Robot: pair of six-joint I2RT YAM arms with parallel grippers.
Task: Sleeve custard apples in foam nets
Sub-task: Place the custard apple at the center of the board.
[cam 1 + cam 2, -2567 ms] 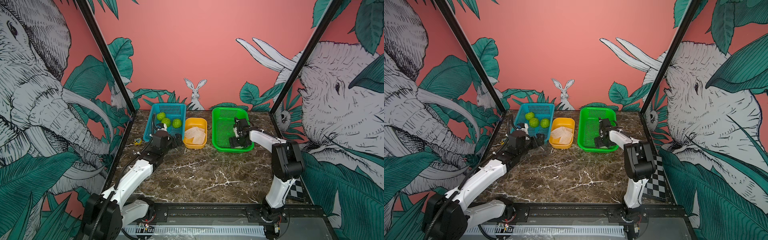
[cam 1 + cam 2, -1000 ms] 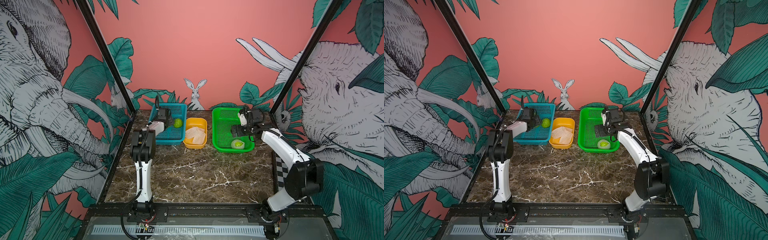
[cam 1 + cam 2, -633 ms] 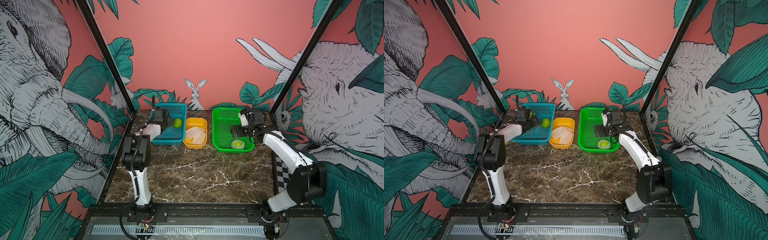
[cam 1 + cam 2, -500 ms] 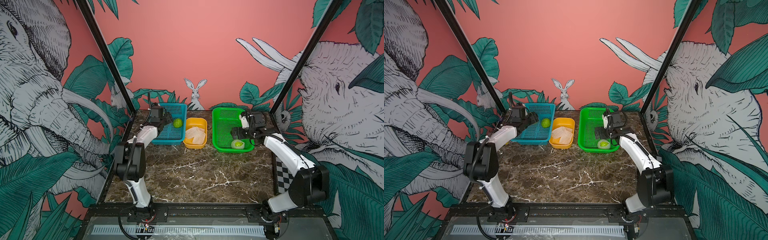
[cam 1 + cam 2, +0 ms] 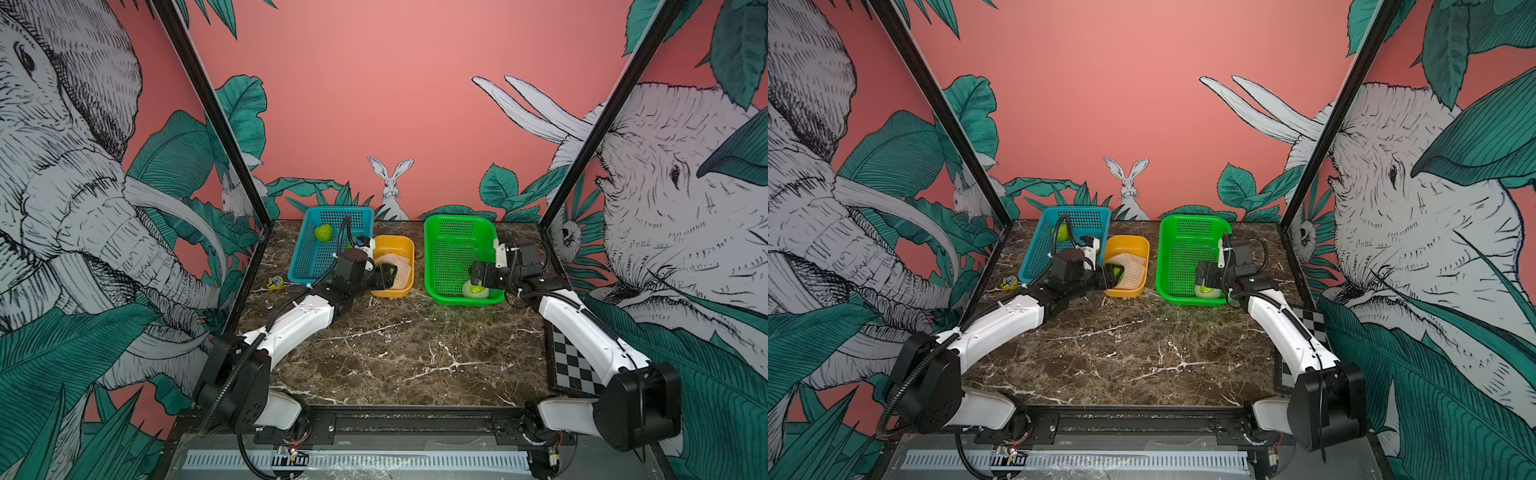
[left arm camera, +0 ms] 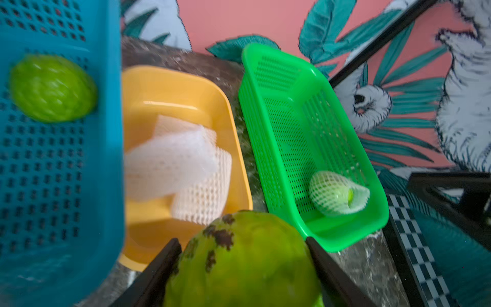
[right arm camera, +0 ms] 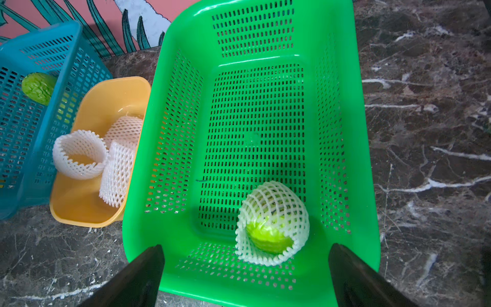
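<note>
My left gripper is shut on a green custard apple with dark spots, held at the near end of the yellow tub. White foam nets lie in that tub. Another bare custard apple sits at the back of the blue basket. A custard apple sleeved in a foam net lies at the near end of the green basket. My right gripper hangs open just above it, holding nothing.
The three containers stand in a row along the back of the marble table. A small yellow object lies on the table left of the blue basket. A checkerboard covers the right table edge beside my right arm.
My left arm has swung from the blue basket's back left corner over to the yellow tub's near end, with a custard apple in its jaws. My right gripper has stayed over the green basket.
</note>
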